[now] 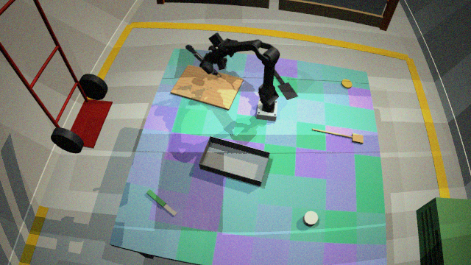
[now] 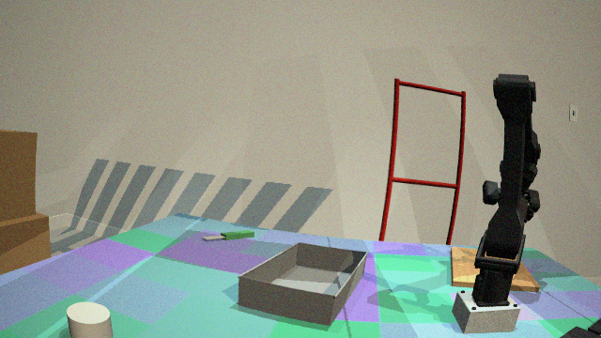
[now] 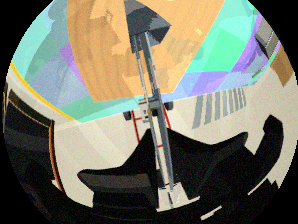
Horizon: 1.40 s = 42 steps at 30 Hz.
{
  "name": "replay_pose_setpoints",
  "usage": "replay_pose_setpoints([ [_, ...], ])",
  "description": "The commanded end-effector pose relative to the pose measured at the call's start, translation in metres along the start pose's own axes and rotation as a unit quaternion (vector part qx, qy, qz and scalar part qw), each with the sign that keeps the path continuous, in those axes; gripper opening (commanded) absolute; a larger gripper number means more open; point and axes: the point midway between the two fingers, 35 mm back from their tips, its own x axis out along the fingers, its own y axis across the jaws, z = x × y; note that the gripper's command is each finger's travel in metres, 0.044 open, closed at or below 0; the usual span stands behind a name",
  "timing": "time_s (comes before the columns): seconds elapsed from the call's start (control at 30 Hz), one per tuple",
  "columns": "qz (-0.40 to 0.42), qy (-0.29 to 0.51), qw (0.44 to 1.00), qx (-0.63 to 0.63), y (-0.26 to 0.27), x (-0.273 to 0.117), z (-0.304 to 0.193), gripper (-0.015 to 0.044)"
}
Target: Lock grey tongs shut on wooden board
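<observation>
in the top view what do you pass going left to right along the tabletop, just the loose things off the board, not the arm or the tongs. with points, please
Green-handled tool (image 1: pixel 156 198) (image 2: pixel 238 235), roasting tin (image 1: pixel 232 177) (image 2: pixel 287 300), white round thing (image 1: pixel 310 218) (image 2: pixel 88 314),

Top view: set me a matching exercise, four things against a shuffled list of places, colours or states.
1. tongs
2. roasting tin
3. hand truck
4. short cylinder

A. off-white, on the table
B. red, beyond the table's edge
C. between the fingers of the gripper
D. open-topped, on the table

Pairs: 1-C, 2-D, 3-B, 4-A.
</observation>
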Motion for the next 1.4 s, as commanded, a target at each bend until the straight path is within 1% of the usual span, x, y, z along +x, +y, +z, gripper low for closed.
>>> replay_pose_setpoints([
  [0.0, 0.005, -0.021, 1.0, -0.002, 0.002, 0.002, -0.006, -0.015],
  [0.7, 0.012, -0.187, 0.982, -0.004, -0.003, 0.006, -0.01, -0.015],
  [1.37, 0.015, -0.348, 0.937, -0.028, -0.016, -0.012, -0.008, -0.015],
])
